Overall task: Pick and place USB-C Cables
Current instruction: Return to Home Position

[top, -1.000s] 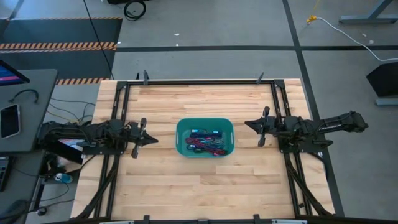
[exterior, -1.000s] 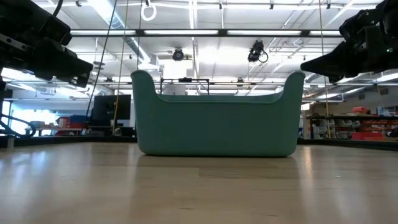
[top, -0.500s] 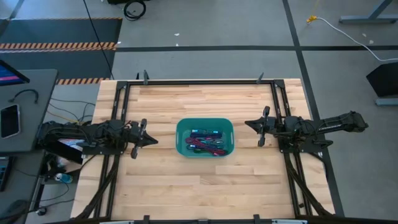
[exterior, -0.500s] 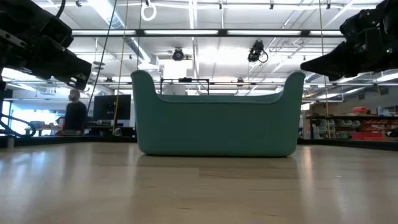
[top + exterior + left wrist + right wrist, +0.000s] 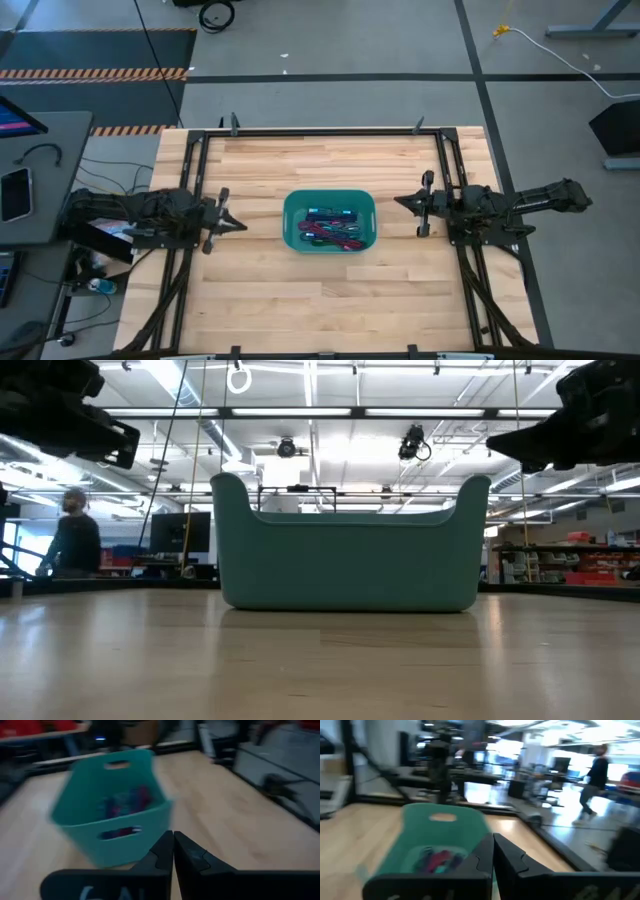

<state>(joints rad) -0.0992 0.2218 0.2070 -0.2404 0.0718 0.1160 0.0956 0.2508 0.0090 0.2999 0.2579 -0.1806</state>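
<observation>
The left gripper (image 5: 173, 839) had its two fingers pressed together with nothing between them, and the right gripper (image 5: 493, 841) was the same, closed and empty. In the high view each hung above the table (image 5: 320, 300) on its own side of the teal bin (image 5: 290, 222). The left one was well apart from the bin's left wall and the right one somewhat nearer its right wall, and both pointed toward it without touching it. The USB-C Cables (image 5: 330, 228) lay in a loose tangle inside the bin, red and teal ones among them, though an exact count was not possible. Both wrist views looked down into the same heap. No cable showed on the boards around the bin in any view. The bin stood upright and flat, near the middle of the table. Beyond the bin, in the room behind, a person (image 5: 72, 545) stood far off, clear of the arms. By this evidence the picking and placing looked not yet begun: every visible cable was in the bin, and the arms were only just starting to move.
</observation>
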